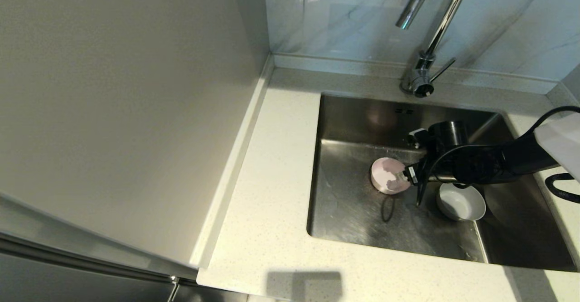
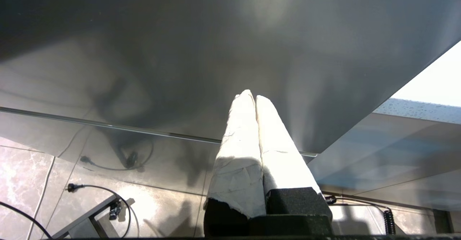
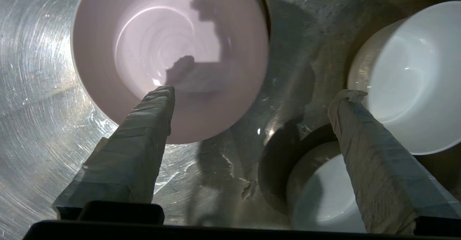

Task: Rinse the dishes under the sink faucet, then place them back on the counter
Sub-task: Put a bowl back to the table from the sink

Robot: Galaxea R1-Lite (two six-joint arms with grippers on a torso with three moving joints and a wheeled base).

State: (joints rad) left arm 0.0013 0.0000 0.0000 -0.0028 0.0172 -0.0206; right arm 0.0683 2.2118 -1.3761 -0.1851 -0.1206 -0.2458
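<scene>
**Desk:** Where's your right arm?

**Me:** Reaching in over the sink's (image 1: 344, 111) right edge. My right gripper (image 3: 252, 96) hangs low above the basin floor with its taped fingers (image 3: 144, 124) spread wide. One fingertip overlaps the pink bowl (image 1: 386, 175), which sits upright near the middle of the sink floor; I can't tell whether it touches. Nothing is clamped between the fingers.

**Desk:** And the white ones?

**Me:** Two white bowls in the wrist view: one white bowl (image 3: 407, 78) beyond the other fingertip, a second white bowl (image 3: 320, 193) just beside it, nearer the camera. From the head I see only one white bowl (image 1: 461, 202), toward the sink's right side, partly under my arm.

**Desk:** Faucet?

**Me:** The faucet (image 1: 430, 34) stands on the counter (image 1: 272, 179) at the sink's back edge.

**Desk:** Left side?

**Me:** My left gripper (image 2: 255, 99) is parked off the worktop, fingers pressed together, empty.
</scene>
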